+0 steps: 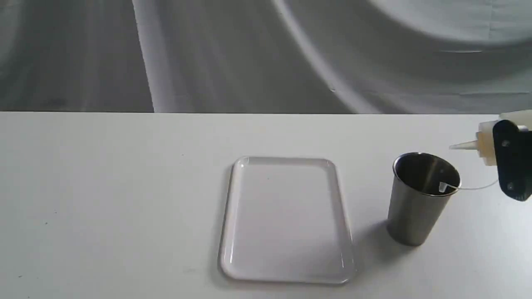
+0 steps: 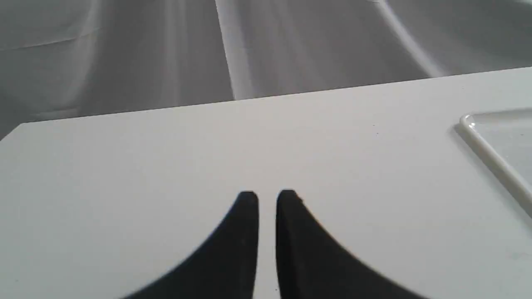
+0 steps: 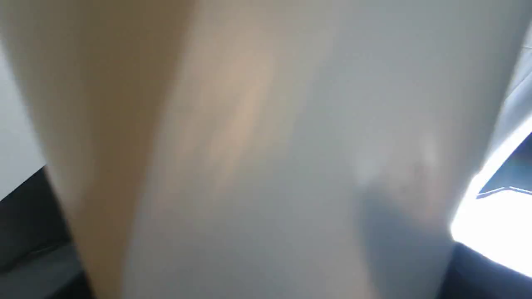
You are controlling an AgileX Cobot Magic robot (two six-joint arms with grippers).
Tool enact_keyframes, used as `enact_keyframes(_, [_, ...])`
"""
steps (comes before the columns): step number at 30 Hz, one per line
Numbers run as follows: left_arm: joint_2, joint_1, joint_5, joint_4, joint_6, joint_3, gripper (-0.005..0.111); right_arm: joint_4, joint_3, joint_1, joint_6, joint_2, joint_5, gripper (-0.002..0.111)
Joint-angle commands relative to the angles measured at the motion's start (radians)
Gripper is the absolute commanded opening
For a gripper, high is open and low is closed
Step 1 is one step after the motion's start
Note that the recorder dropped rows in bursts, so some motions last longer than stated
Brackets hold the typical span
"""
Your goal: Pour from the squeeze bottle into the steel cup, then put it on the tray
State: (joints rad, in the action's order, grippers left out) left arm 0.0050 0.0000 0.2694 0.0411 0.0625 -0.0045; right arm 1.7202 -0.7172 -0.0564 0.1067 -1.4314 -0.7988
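Observation:
The squeeze bottle (image 1: 486, 143) lies tipped on its side at the far right, held above the table, its cone nozzle pointing left toward the steel cup (image 1: 422, 199). The nozzle tip stays right of and slightly above the cup's rim. Its small tethered cap (image 1: 443, 187) dangles over the rim. My right gripper (image 1: 512, 160) is shut on the bottle, and the bottle's blurred whitish body (image 3: 266, 158) fills the right wrist view. The tray (image 1: 286, 220) lies flat at the table's middle, left of the upright cup. My left gripper (image 2: 267, 199) hovers over bare table, shut, holding nothing.
The white table (image 1: 104, 199) ends at a back edge against a grey draped cloth (image 1: 249, 54). The tray's corner (image 2: 490, 149) shows at the edge of the left wrist view. Bare tabletop stretches left of the tray.

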Motion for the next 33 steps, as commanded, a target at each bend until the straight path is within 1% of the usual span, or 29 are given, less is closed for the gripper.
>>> enact_keyframes(1, [-0.005, -0.004, -0.007, 0.002, -0.002, 0.004, 0.008, 0.024, -0.001, 0.008, -0.002, 0.005, -0.004, 0.000])
enact_keyframes(33, [-0.005, -0.004, -0.007, 0.002, -0.002, 0.004, 0.008, 0.024, -0.001, 0.006, -0.009, 0.005, 0.007, 0.000])
